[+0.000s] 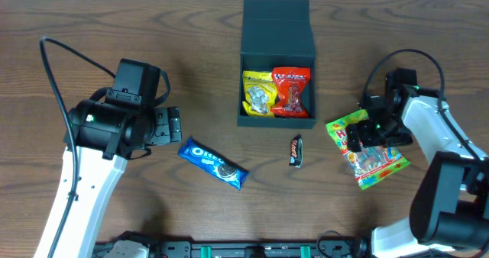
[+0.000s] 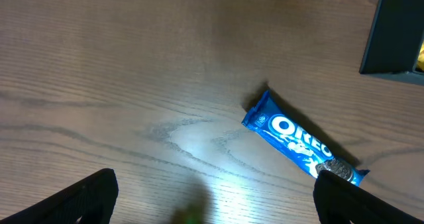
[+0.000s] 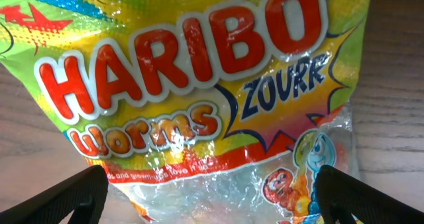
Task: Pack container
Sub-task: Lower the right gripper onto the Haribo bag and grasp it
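the container sits open at the far middle of the table, lid flap laid back, with a yellow packet and a red packet inside. the left gripper, jaws spread wide, hangs well to its left, just beside the oreo packet. the right gripper, jaws spread, hovers over the haribo bag, near the box's front right corner.

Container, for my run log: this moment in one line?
container: two packets inside | right pincer: open over Haribo bag | left pincer: open near Oreo

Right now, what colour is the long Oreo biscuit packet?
The Oreo packet is blue, lettered white; clearest from left wrist.
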Controlling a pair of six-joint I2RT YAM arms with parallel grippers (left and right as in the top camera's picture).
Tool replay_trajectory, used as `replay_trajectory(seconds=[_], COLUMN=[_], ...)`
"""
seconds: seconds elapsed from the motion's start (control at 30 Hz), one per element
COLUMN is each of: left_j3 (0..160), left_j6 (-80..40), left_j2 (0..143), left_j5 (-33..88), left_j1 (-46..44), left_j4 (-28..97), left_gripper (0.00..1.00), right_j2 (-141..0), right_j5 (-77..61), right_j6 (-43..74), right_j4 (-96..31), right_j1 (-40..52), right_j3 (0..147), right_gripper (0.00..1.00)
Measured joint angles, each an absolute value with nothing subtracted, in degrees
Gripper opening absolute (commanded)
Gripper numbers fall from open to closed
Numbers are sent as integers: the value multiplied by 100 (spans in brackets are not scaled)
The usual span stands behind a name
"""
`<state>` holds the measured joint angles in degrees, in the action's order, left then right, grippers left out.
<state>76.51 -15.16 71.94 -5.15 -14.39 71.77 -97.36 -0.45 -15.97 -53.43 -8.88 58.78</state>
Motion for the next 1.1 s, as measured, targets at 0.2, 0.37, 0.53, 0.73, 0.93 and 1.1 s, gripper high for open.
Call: replay_trajectory(seconds=[0.2,0.37,0.53,0.73,0.93,1.1], left_j3=[7651,7651,7651,7651,7651,7651], left_j6=[-1516,-1516,-1516,-1516,-1516,-1516], left_j2=[7194,7194,7194,7194,7194,7194], left_j5=[-515,-515,-515,-515,-515,-515], left_j1=[-1439,-1439,-1439,-1439,-1439,-1439], left_j4=[7177,7177,7179,7179,7179,7179], left_gripper=[95,95,95,95,95,95], right_j2=[-9736,-9802,-9994,-10001,-10001,-10001], right_j5=[93,113,113,115,126,169], right_j6=[-1562,-1426,-1341,-1319,-1299,-1245], right_j4=[-5308,-5308,-5299,-5282,-5251,-5148], right_j1=[-878,-878,-878,-878,-878,-878], right_j3=[5874,5874,5874,5874,5841,5752], right_gripper=[99,99,99,99,96,94])
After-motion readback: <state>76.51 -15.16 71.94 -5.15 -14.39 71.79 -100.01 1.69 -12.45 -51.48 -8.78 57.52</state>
